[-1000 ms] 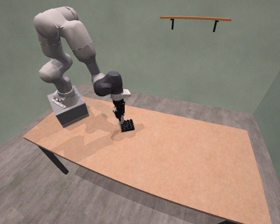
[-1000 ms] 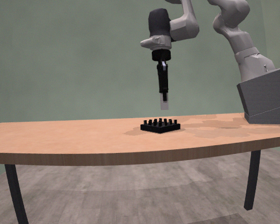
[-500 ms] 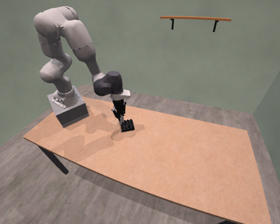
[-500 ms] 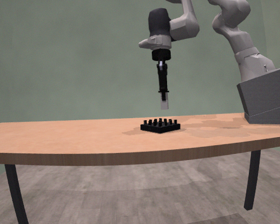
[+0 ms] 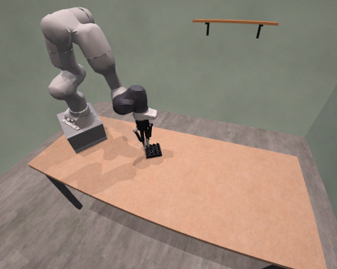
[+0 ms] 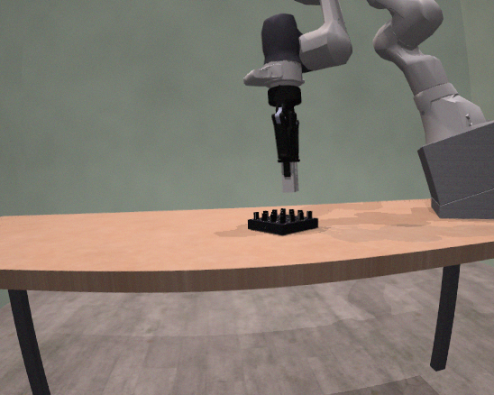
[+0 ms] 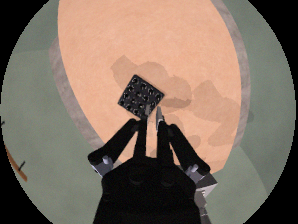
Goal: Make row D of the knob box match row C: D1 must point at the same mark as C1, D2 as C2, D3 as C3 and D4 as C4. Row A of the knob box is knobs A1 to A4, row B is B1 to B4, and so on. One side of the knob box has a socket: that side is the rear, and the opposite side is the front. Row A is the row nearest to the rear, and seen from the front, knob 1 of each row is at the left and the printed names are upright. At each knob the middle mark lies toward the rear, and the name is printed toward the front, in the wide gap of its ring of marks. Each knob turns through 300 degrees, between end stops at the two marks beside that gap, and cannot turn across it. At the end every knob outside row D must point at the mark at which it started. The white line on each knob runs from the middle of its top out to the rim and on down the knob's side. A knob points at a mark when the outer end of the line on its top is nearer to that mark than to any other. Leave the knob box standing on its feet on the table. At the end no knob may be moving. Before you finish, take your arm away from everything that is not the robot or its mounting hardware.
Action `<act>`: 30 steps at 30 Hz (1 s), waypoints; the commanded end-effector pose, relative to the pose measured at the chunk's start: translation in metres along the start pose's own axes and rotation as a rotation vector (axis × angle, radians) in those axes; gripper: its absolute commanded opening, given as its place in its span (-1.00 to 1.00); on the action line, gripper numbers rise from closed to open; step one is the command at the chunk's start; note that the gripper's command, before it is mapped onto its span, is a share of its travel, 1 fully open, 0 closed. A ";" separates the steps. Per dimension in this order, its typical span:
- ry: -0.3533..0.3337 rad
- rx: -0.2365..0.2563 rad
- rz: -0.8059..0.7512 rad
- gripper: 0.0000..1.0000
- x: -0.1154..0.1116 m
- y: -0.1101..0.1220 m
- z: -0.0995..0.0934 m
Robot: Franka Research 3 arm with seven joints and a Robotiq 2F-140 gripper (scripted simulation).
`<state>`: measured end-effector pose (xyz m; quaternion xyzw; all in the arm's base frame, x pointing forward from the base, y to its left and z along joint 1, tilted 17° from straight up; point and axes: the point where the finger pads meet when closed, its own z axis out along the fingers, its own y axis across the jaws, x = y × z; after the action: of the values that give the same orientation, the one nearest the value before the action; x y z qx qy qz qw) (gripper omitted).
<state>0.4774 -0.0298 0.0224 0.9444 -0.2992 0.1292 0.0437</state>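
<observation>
The knob box (image 5: 153,150) is a small black square box with rows of black knobs, standing on the wooden table near the robot's base. It also shows in the exterior view (image 6: 282,221) and in the wrist view (image 7: 140,95), turned diamond-wise. The knob marks and white lines are too small to read. My gripper (image 6: 290,184) hangs well above the box, a little toward its base-side edge, with the fingers pointing down. The fingers stand close together with nothing between them. In the wrist view the fingertips lie at the box's lower right edge.
The grey base pedestal (image 5: 81,130) stands at the table's corner, to the left of the box in the top view. A wooden wall shelf (image 5: 235,22) hangs far off on the back wall. The table's edges lie far from the box on the other sides.
</observation>
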 end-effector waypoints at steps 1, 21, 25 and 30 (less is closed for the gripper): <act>0.029 -0.005 0.153 -0.77 0.000 0.000 -0.001; 0.030 0.000 0.439 -0.77 0.000 0.000 -0.003; 0.030 0.001 0.497 -0.77 0.000 0.000 -0.003; 0.030 0.002 0.570 -0.77 -0.001 0.000 -0.004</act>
<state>0.4764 -0.0295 0.0257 0.8587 -0.4941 0.1354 0.0143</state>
